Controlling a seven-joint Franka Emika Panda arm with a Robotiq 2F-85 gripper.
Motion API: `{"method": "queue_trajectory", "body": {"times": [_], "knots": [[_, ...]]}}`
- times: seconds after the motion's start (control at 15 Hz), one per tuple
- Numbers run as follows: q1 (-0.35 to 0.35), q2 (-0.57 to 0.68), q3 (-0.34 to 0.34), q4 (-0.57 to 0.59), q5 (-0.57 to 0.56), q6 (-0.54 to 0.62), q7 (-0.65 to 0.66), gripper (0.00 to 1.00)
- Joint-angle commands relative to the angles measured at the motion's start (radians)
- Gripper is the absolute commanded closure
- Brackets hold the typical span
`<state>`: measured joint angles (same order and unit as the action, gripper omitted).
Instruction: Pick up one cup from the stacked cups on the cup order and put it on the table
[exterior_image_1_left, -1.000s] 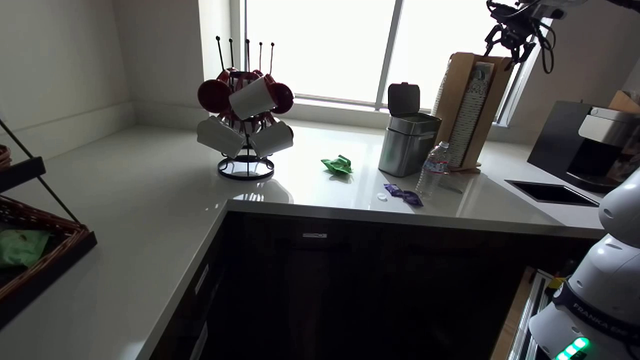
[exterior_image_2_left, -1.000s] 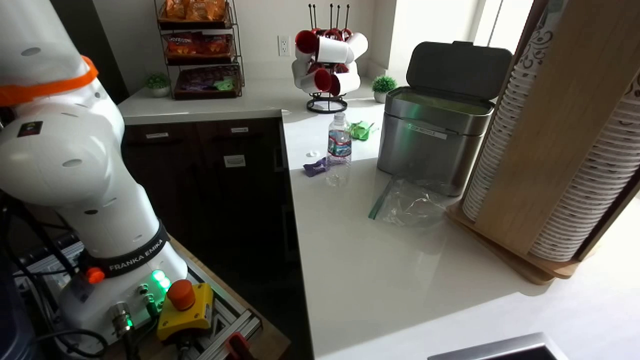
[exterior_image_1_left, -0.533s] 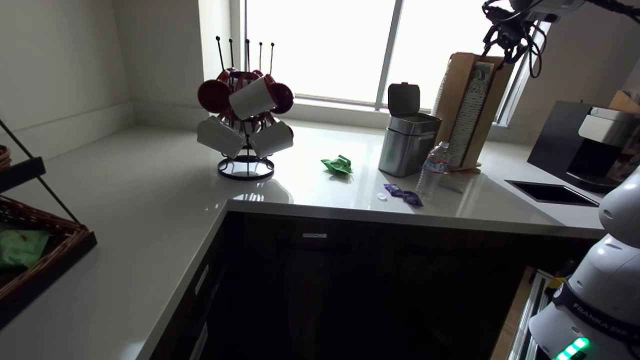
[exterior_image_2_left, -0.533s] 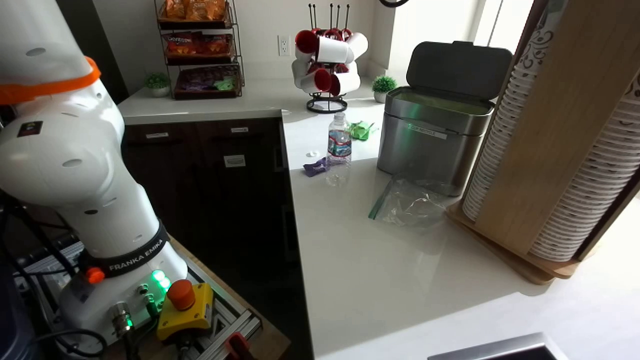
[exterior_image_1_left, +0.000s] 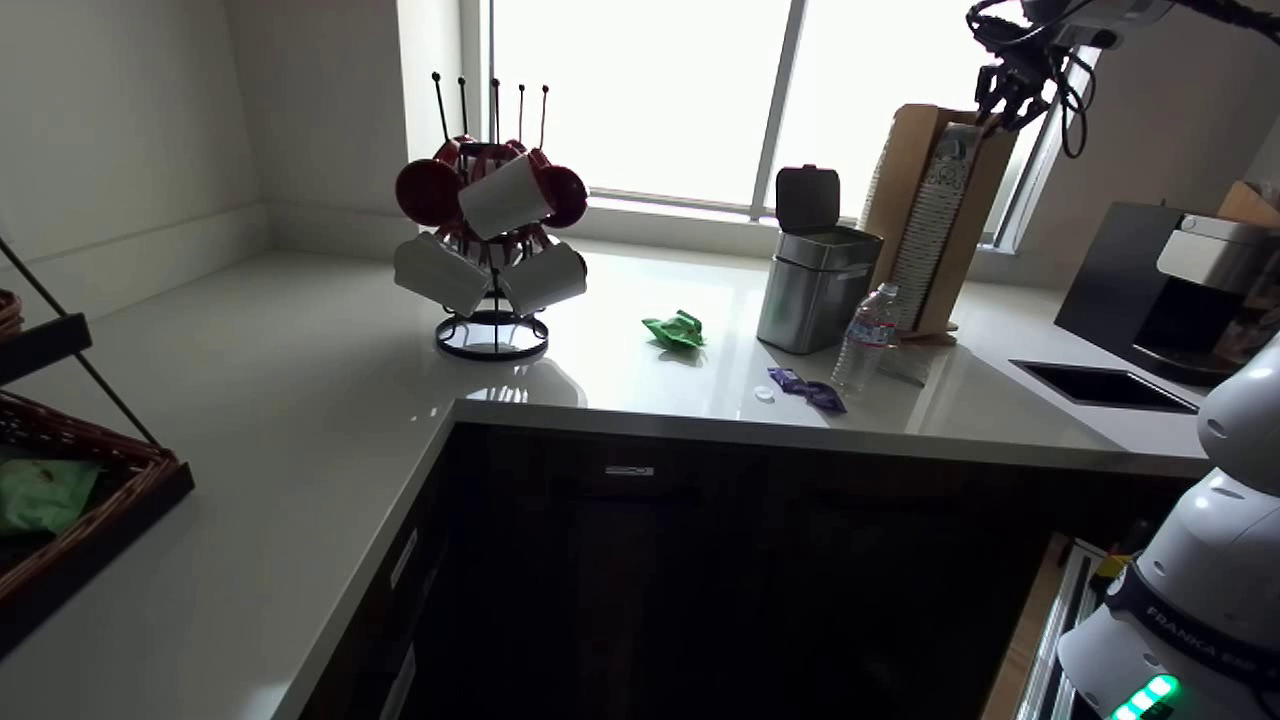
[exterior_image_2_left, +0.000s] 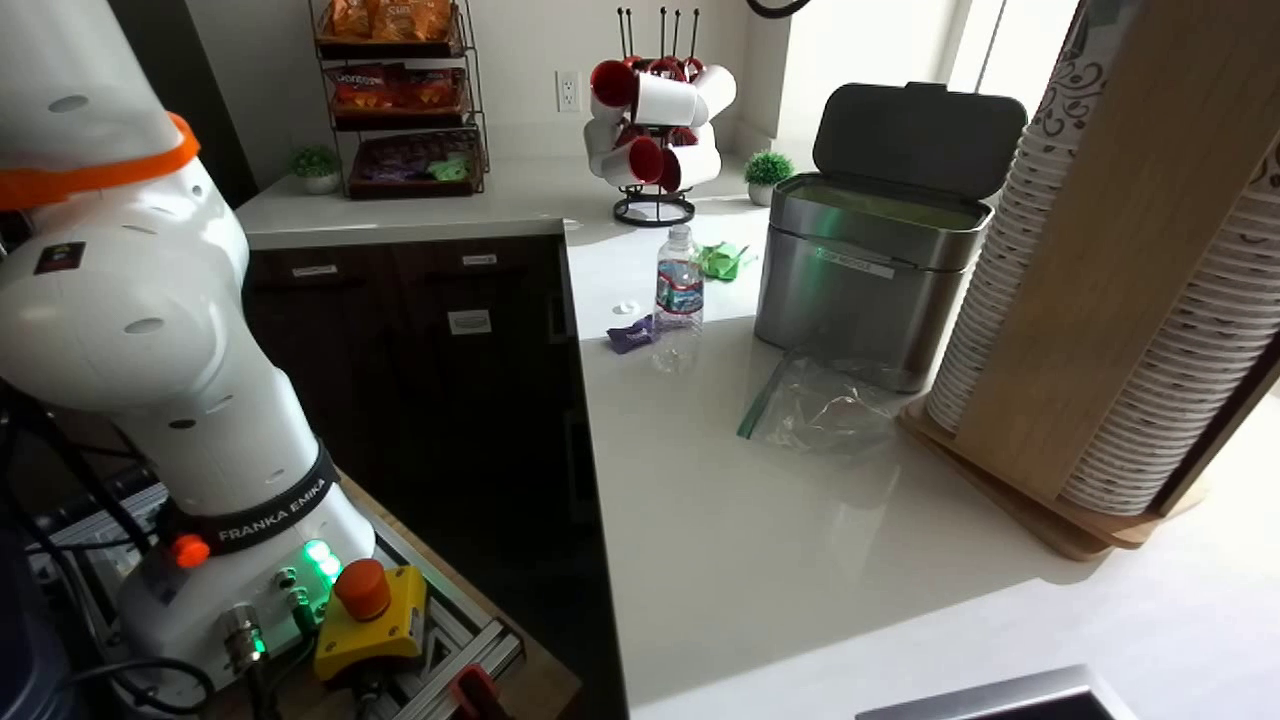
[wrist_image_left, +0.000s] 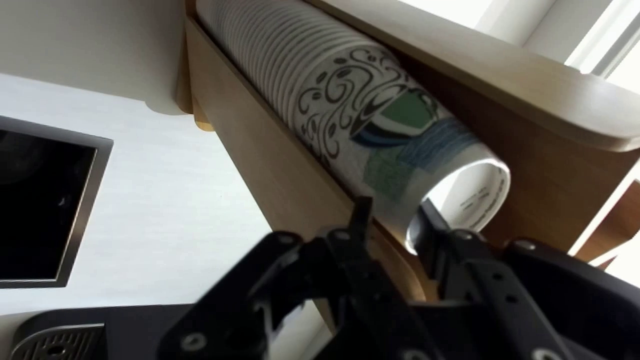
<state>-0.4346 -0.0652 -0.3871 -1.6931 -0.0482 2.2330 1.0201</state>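
A wooden cup holder leans on the table, filled with stacked cups. The topmost cup, patterned with swirls, points its round white end at my gripper in the wrist view. One finger reaches into that hollow end. The opposite finger stands by the holder's side panel, and a gap shows between them. Whether the pads touch the cup or panel is blurred. In an exterior view the gripper hangs over the holder's top.
Beside the holder stand a metal bin with its lid up and a plastic bottle. A clear bag lies in front. A coffee machine, a dark counter opening and a mug stand are also around.
My fingers have drawn closer together, after the gripper came down slightly towards the holder. The holder and its stacks have shifted and turned a little.
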Motion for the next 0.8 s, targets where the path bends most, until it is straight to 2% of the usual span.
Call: {"method": "queue_trajectory", "body": {"times": [0.0, 0.07, 0.2, 0.33, 0.4, 0.6, 0.67, 0.73], "knots": [[0.009, 0.006, -0.003, 0.000, 0.019, 0.025, 0.004, 0.50], [0.010, 0.005, -0.002, 0.001, 0.019, 0.025, 0.003, 0.48], [0.012, 0.010, -0.002, 0.004, 0.020, 0.034, 0.001, 0.33], [0.014, 0.012, -0.002, 0.003, 0.021, 0.042, -0.001, 0.72], [0.015, 0.013, -0.002, 0.002, 0.020, 0.043, -0.002, 0.72], [0.017, 0.013, -0.001, 0.003, 0.019, 0.044, -0.003, 0.95], [0.017, 0.013, -0.001, 0.004, 0.020, 0.044, -0.004, 1.00], [0.018, 0.012, -0.001, 0.005, 0.019, 0.044, -0.004, 1.00]]}}
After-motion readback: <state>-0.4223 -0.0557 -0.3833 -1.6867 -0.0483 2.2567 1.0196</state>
